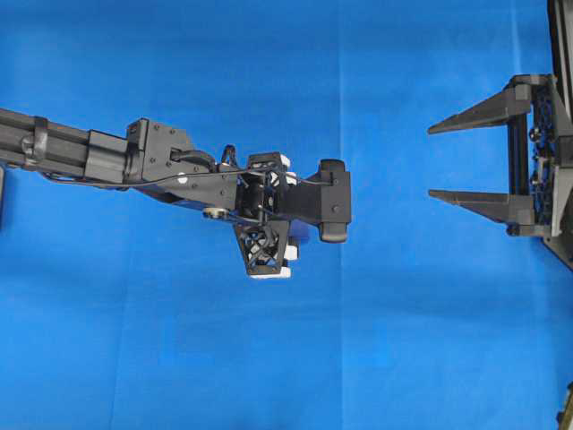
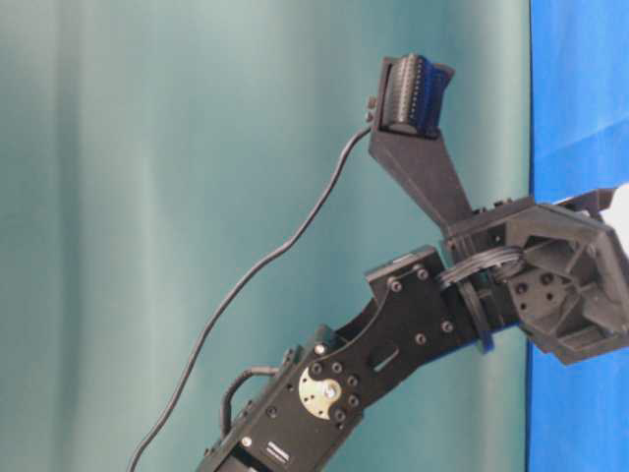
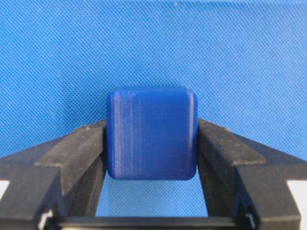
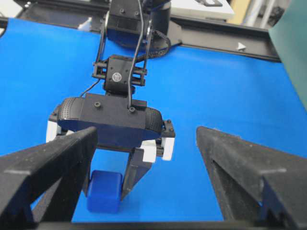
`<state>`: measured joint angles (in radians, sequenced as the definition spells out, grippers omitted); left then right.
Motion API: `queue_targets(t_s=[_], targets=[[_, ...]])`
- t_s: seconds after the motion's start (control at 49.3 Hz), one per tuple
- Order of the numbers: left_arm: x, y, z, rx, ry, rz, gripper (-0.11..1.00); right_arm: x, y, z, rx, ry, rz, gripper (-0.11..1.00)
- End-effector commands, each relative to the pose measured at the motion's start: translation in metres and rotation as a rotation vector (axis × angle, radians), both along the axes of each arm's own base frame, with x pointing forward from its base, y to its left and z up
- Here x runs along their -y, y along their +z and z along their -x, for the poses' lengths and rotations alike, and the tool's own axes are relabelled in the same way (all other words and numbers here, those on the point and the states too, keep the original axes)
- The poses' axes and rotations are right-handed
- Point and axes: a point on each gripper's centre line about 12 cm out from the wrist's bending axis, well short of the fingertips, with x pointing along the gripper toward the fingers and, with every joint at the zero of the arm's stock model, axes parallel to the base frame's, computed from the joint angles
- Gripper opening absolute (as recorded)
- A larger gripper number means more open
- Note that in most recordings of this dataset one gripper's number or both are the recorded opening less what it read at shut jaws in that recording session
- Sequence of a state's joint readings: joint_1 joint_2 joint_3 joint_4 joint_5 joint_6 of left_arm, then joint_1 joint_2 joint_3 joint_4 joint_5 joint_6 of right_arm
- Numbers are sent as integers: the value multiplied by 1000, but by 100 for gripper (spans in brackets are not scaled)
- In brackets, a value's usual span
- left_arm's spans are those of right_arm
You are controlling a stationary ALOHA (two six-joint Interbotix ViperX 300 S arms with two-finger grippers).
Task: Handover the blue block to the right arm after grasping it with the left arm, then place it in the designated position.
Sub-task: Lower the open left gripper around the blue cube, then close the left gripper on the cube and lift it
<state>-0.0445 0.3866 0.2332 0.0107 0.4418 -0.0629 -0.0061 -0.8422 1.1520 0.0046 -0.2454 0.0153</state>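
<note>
The blue block (image 3: 151,133), a small dark-blue cube, sits between the two black fingers (image 3: 81,148) of my left gripper (image 3: 151,125), and both fingers press against its sides. In the right wrist view the blue block (image 4: 103,191) rests on the cloth under the downward-pointing left gripper with white brackets. From overhead the left arm (image 1: 161,161) reaches to the middle and hides the block. My right gripper (image 1: 431,162) stands open at the right edge, its fingers pointing toward the left arm with nothing between them.
A bright blue cloth (image 1: 269,358) covers the table. A black frame rail (image 4: 216,40) runs along its far edge, and a teal backdrop (image 4: 292,57) stands at the right. A cable (image 2: 246,285) loops from the left wrist camera.
</note>
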Motion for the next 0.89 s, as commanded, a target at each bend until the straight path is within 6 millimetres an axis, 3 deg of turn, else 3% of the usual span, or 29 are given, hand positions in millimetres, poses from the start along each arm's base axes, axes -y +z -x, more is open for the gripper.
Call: queue_targets(t_s=[0.0,0.385,0.547,0.872], targets=[[0,13,-4,37,2,1,48,0,8,-3,23,-2,-6,97],[3,23,-5,51,-5,1,48,1,6,-3,18,-3,-6,97],[3,46,-1,60,-9,0,48,0,6,-3,17,-2,-6,97],[4,112,13,107,-8,3,48,1,6,-3,17,-3,-6,97]])
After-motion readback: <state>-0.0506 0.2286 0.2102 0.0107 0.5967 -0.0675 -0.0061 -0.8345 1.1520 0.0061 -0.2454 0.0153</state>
